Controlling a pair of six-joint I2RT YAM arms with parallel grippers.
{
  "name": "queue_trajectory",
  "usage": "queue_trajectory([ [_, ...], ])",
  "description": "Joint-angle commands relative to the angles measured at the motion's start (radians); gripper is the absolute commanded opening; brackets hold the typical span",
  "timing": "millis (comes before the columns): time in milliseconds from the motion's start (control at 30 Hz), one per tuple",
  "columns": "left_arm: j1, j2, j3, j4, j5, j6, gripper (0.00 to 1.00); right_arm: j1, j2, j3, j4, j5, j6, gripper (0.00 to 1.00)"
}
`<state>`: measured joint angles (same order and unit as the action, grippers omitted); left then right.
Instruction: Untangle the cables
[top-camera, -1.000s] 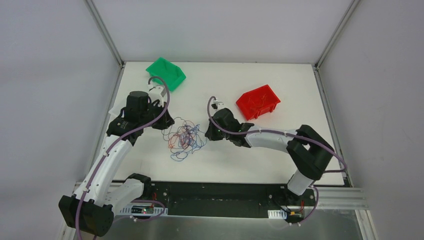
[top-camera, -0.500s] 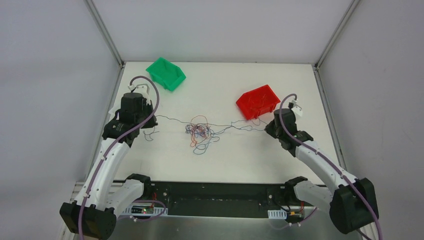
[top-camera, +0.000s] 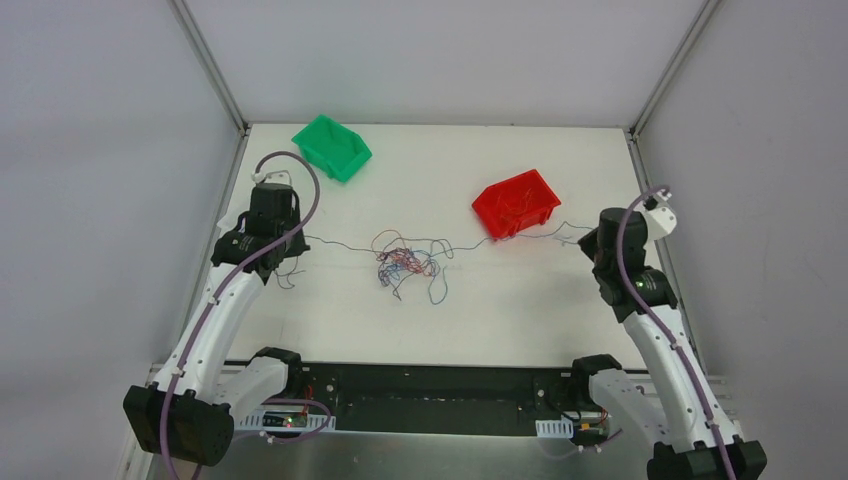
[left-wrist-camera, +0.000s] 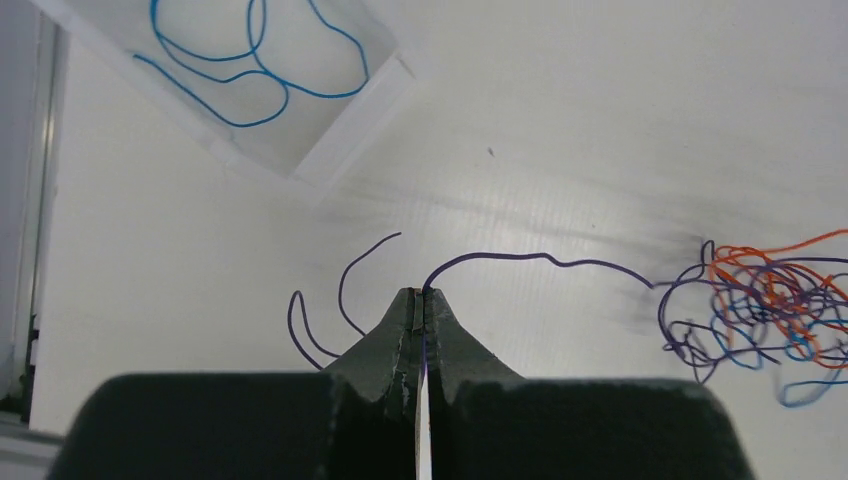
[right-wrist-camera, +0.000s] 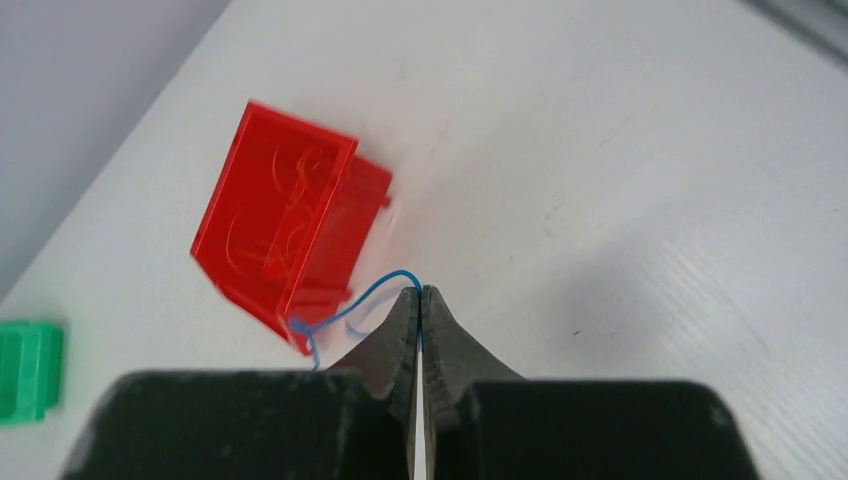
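Pulling two strands in opposite directions looks to be the step in hand. The left gripper (left-wrist-camera: 421, 300), at the left of the top view, is clenched on a purple strand (left-wrist-camera: 530, 258). The right gripper (right-wrist-camera: 419, 297), at the far right, is clenched on a blue strand (right-wrist-camera: 365, 300) near the red bin (top-camera: 515, 203). Both strands run inward across the table (top-camera: 500, 330) to the cables (top-camera: 403, 262), a small red, blue and dark bundle at the centre of the frame.

To do this well, the two grippers would best draw outward slowly and evenly, with an eye on whether the bundle loosens or cinches tighter. If it tightens, some slack should be given and a different strand chosen. The blue strand passes the red bin's lower corner, so the right gripper should steer clear, lest the wire snag there or drag the bin. Whether both pinched ends belong to one wire cannot be told.
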<state>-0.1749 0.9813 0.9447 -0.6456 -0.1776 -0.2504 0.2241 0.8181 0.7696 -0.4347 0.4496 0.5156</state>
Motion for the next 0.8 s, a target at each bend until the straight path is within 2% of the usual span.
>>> queue_trajectory([
  [0,0.01,0.012,0.048,-0.049,-0.191,-0.056,0.0,-0.074,-0.056,0.067,-0.127,0.203,0.028,0.0],
  [67,0.01,0.018,0.049,-0.051,-0.18,-0.071,0.0,-0.102,-0.084,0.068,-0.142,0.229,0.053,0.0],
  [133,0.009,0.032,0.052,-0.051,-0.125,-0.073,0.0,-0.11,-0.117,0.06,-0.123,0.186,0.045,0.0],
  [233,0.009,0.067,0.073,-0.049,0.033,-0.048,0.0,-0.109,-0.169,0.039,-0.084,0.087,0.018,0.0],
  [333,0.007,0.117,0.119,-0.049,0.299,-0.011,0.0,-0.108,-0.227,0.0,0.024,-0.147,-0.069,0.0],
  [400,-0.002,0.15,0.152,-0.049,0.426,0.001,0.0,-0.109,-0.244,-0.019,0.071,-0.367,-0.098,0.0],
  [567,-0.041,0.192,0.214,-0.049,0.439,0.001,0.09,-0.106,-0.214,-0.079,0.177,-0.727,-0.068,0.0],
  [600,-0.042,0.2,0.223,-0.05,0.436,0.0,0.14,-0.104,-0.21,-0.106,0.222,-0.783,-0.058,0.0],
  [667,-0.043,0.217,0.242,-0.049,0.42,-0.005,0.37,-0.091,-0.201,-0.172,0.307,-0.847,-0.029,0.0],
  [767,-0.043,0.255,0.276,-0.051,0.364,-0.028,0.71,-0.05,-0.176,-0.234,0.371,-0.852,-0.019,0.0],
])
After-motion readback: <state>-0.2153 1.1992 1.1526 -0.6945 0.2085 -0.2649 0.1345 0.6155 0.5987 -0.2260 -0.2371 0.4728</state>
